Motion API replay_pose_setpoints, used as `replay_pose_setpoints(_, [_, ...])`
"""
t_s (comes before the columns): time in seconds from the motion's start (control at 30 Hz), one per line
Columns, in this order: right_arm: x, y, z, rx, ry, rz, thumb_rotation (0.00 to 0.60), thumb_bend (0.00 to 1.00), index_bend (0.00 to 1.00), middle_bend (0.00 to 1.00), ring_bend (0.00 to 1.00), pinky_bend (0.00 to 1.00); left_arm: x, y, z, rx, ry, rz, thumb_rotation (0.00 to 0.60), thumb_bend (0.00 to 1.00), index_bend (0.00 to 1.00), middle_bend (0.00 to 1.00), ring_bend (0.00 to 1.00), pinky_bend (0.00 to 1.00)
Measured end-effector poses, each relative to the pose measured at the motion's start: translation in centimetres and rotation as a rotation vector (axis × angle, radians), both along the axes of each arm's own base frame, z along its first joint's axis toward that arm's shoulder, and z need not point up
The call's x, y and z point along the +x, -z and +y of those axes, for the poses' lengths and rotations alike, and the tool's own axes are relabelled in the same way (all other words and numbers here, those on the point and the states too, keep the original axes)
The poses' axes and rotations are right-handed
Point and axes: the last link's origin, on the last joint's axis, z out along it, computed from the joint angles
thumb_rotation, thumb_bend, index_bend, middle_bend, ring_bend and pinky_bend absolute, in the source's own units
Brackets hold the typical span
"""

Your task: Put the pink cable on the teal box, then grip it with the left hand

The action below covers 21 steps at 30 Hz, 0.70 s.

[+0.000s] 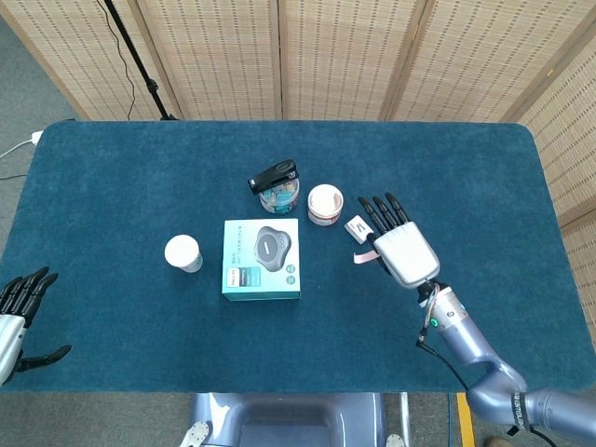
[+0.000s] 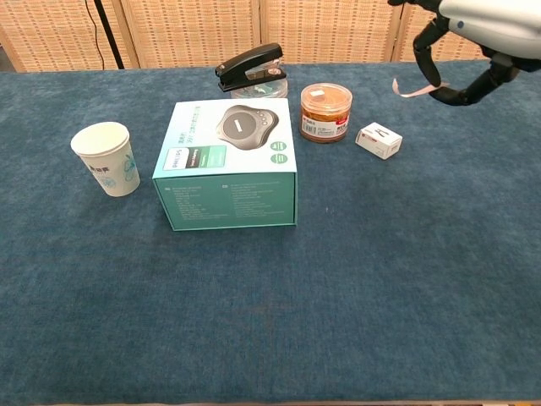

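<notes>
The teal box [image 1: 262, 258] [image 2: 228, 163] lies flat near the table's middle, with a grey device pictured on its lid. My right hand [image 1: 400, 246] [image 2: 473, 42] hangs in the air right of the box, just right of the small white box. It holds the pink cable [image 1: 366, 254] [image 2: 407, 90], whose short end sticks out to the left of the palm. My left hand [image 1: 17, 315] hangs above the table's near left edge, fingers spread, holding nothing; the chest view does not show it.
A paper cup [image 1: 182, 252] [image 2: 107, 158] stands left of the box. Behind the box sit a black stapler on a jar [image 1: 276, 182] [image 2: 252, 66] and a round tub [image 1: 325, 204] [image 2: 326, 112]. A small white box [image 1: 358, 229] [image 2: 378, 139] lies right of the tub.
</notes>
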Motion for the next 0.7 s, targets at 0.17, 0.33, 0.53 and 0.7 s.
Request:
replay_pose_setpoints(0.17, [2.7,1.1,-0.5,-0.021,-0.047,0.024,0.6,0.46,0.63,0.0,0.0,0.0,-0.1,-0.1,0.0,-0.001,-0.001,-0.004,0.6,0.0,0.0,0.0,0.0,0.0])
replay_pose_setpoints(0.33, [5.5,3.4,-0.6,-0.011,-0.095,0.033,0.6,0.46,0.63,0.0,0.0,0.0,-0.2,-0.2,0.1,-0.003,-0.005,-0.013,0.6,0.0,0.0,0.0,0.0,0.0])
replay_pose_setpoints(0.53, [7.2,5.7,-1.4,-0.043,-0.114,0.088,0.6,0.46,0.63,0.0,0.0,0.0,-0.3,-0.4,0.1,-0.007,-0.005,-0.02,0.6,0.0,0.0,0.0,0.0,0.0])
replay_pose_setpoints(0.7, [7.9,7.0,-2.0,-0.099,-0.101,0.109,0.6,0.46,0.63,0.0,0.0,0.0,-0.3,-0.5,0.1,-0.016,-0.005,-0.023,0.6,0.0,0.0,0.0,0.0,0.0])
